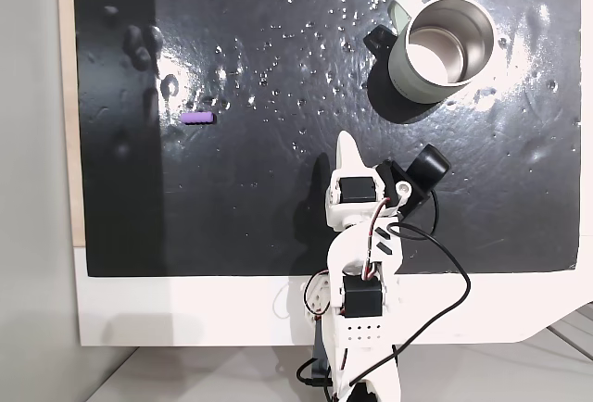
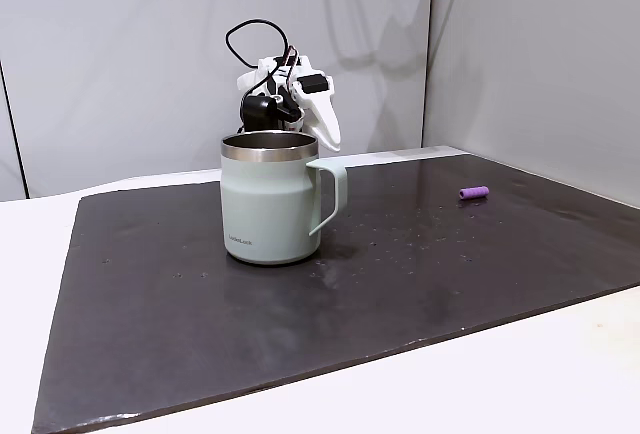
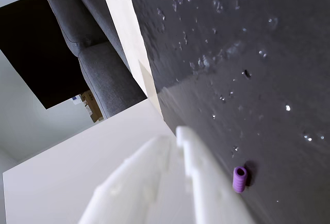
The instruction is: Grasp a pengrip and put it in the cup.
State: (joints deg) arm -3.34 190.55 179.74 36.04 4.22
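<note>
The small lilac tube-shaped pengrip (image 1: 196, 118) lies on its side on the black glossy mat (image 1: 278, 217), alone, at the left of the mat in the top-down fixed view and at the far right in the side fixed view (image 2: 474, 193). In the wrist view it sits low on the mat (image 3: 240, 178), just beside the white finger (image 3: 206, 182) without touching it.

The pale grey-green mug with a shiny steel inside (image 1: 437, 48) stands upright at the far right of the top-down fixed view, well apart from the pengrip, handle toward the left.

The white gripper (image 1: 346, 150) hangs between them, near the mat's near edge, holding nothing; its jaws are shut.
</note>
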